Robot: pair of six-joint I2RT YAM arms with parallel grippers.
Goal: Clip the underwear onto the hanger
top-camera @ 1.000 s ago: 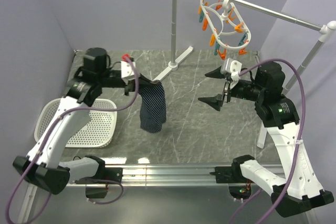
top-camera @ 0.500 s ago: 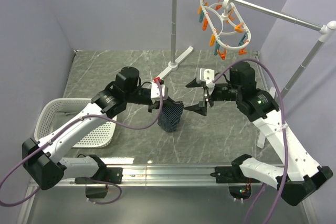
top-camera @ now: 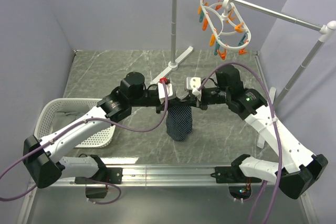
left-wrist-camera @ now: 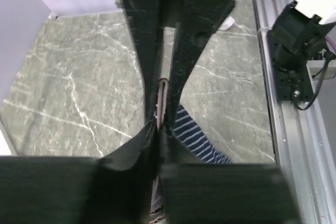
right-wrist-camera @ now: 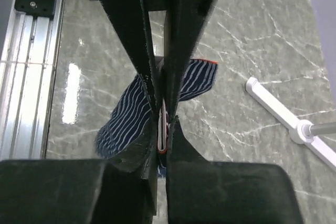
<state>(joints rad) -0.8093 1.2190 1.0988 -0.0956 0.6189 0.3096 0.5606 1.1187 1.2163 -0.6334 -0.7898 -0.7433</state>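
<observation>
Once the right fingers [right-wrist-camera: 181, 35] had snapped shut on the underwear [top-camera: 179, 121] beside the left fingers [left-wrist-camera: 139, 40] clamping it, it hung over the surface's [top-camera: 105, 72] middle, ready for lifting toward the hanger [top-camera: 227, 9].

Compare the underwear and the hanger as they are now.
Look: the underwear is dark navy, striped, soft fabric; the hanger is rigid white plastic with orange and teal pegs.
Support: the underwear is pinched at its top edge by the left gripper and right gripper, both shut; the hanger hooks over the rail, untouched.
Place: the underwear hangs low over the table; the hanger sits high, back right.
Shared: both hang from above, not yet joined.
</observation>
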